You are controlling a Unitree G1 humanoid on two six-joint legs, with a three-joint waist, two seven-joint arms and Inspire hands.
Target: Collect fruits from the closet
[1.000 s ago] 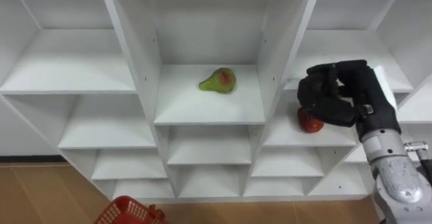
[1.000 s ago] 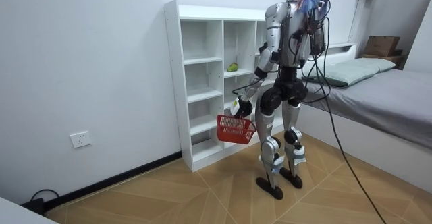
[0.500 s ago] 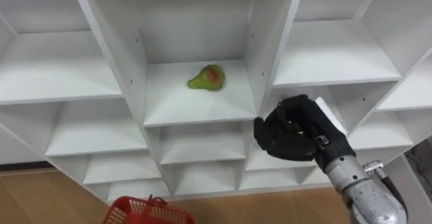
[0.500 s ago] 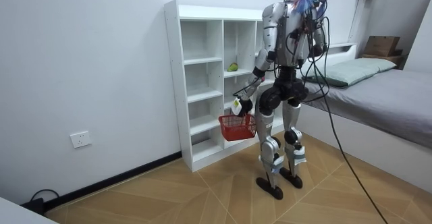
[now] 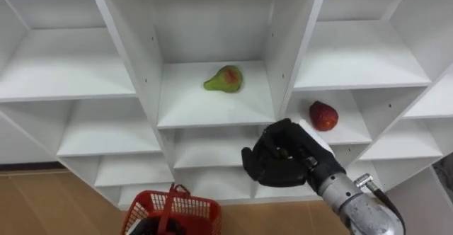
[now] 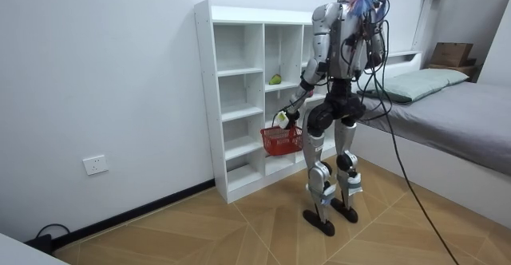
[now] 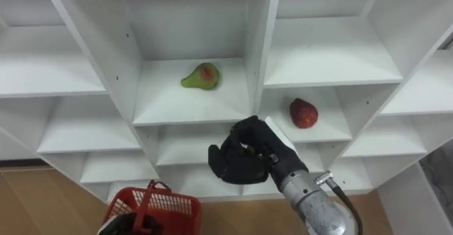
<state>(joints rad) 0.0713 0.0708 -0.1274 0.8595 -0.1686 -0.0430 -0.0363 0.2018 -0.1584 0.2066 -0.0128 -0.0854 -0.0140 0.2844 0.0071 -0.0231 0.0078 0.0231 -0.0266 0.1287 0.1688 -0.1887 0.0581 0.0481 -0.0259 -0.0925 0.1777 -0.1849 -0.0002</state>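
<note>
A green pear with a red blush (image 5: 225, 78) lies on a middle shelf of the white closet (image 6: 239, 97). A red fruit (image 5: 323, 115) sits one compartment to the right and a shelf lower. My right hand (image 5: 279, 157), black with curled fingers, hangs in front of the shelves below the pear and left of the red fruit; nothing shows in it. A red wire basket (image 5: 173, 210) is at the bottom edge, below the pear's compartment. In the room view it hangs by its handle from my left hand (image 6: 281, 119), close to the closet's front.
The closet has many open white compartments split by upright dividers (image 5: 289, 44). I stand right in front of it on a wooden floor (image 6: 239, 233). A bed (image 6: 447, 105) fills the room view's right, and cables hang from above.
My right hand has dropped down and to the left, away from the red fruit, which stays on its shelf. The basket has risen and come closer to the closet. The eye view has shifted.
</note>
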